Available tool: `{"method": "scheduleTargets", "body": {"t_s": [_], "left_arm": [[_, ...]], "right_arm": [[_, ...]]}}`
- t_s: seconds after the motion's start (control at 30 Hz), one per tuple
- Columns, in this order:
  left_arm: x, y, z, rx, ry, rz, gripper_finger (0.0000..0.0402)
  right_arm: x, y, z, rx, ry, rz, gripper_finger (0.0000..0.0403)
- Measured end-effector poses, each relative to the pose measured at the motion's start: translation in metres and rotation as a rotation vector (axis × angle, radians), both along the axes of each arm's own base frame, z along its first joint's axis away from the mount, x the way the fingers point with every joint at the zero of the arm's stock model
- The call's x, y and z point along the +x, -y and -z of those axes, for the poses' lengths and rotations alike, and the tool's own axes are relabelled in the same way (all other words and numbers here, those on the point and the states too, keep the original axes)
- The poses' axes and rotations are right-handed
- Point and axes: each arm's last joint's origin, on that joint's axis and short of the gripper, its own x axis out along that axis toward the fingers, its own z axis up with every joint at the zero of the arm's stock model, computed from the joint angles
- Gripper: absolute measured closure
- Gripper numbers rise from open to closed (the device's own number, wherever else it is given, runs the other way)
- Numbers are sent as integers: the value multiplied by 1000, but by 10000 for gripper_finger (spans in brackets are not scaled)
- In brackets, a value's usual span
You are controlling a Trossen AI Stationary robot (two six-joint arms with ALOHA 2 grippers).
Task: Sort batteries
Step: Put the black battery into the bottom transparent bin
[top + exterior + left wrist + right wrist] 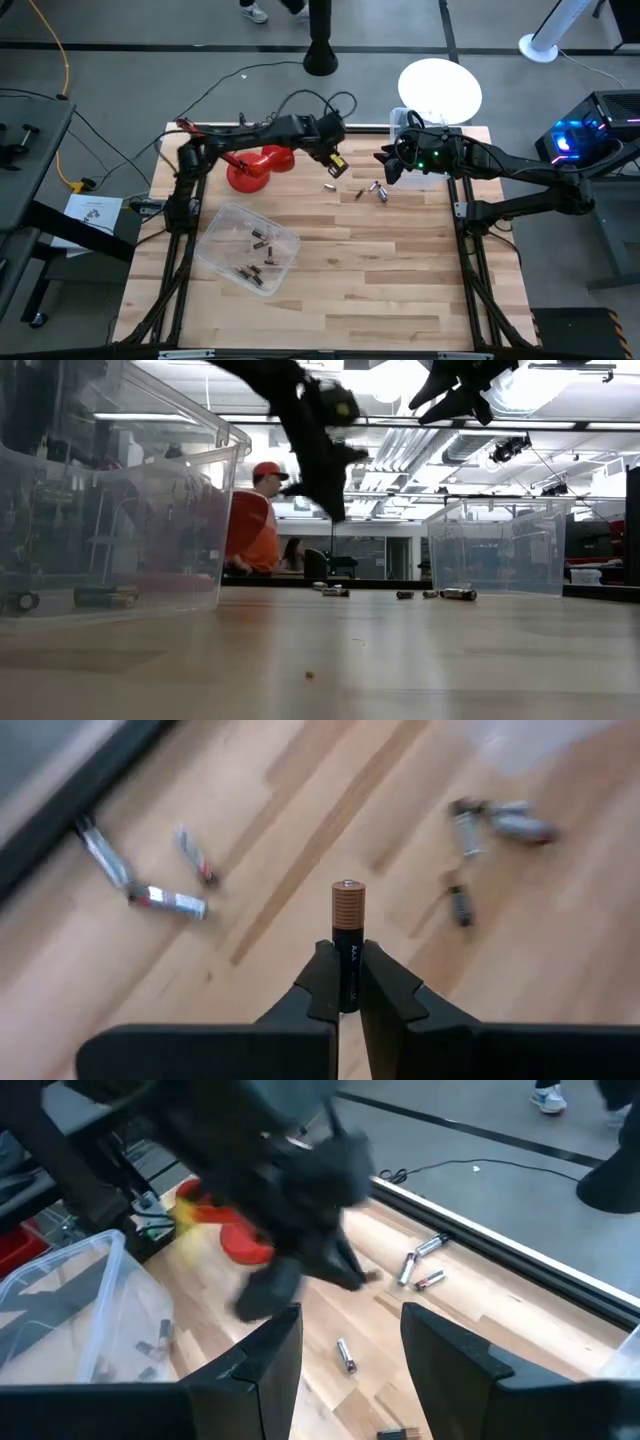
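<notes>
Here, line by line:

Left tool: my left tool [349, 982] is clenched on one battery [348, 935], hanging above the counter [400, 290] near its far edge.
Held battery: it stands straight out from between my two fingers [322, 982], its black body pinched and its copper-coloured end poking clear beyond the tips.
Seen from above: the left tool [337, 163] sits just beside the red plunger-like tool [255, 166], with the loose batteries [372, 190] a little off toward my right side.
Loose batteries: several lie flat on the wood below and beyond my left tool, one group [150, 880] to one side of the held battery and another [490, 825] to the other, none touching my fingers.
Right tool: my right tool [350, 1345] is released, its fingers spread apart, holding nothing; it hovers over the counter's far side near the loose batteries, and a couple of batteries show on the wood in the gap between its fingers.
Near bin: the clear bin [246, 247] on my left side of the counter holds several dark batteries [258, 255].
Far bin: a second clear bin [497, 550] stands at the far edge; I cannot tell what is in it.
Room: a person [252, 520] in an orange top is behind the counter.
</notes>
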Motion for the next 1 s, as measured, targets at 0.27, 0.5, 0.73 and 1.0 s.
{"method": "scheduleTargets", "body": {"t_s": [0.27, 0.5, 0.73, 1.0], "left_arm": [[-54, 77, -102, 138, 99, 320, 395], [-133, 127, -114, 98, 120, 380, 395], [-207, 178, -83, -96, 112, 395, 396], [-216, 219, -9, -120, -100, 542, 392]], "right_arm": [[18, 1, 9, 57, -4, -112, 238], [63, 7, 37, 58, -30, -267, 238], [81, 8, 48, 61, -7, -394, 238], [84, 8, 53, 36, -33, -445, 238]]}}
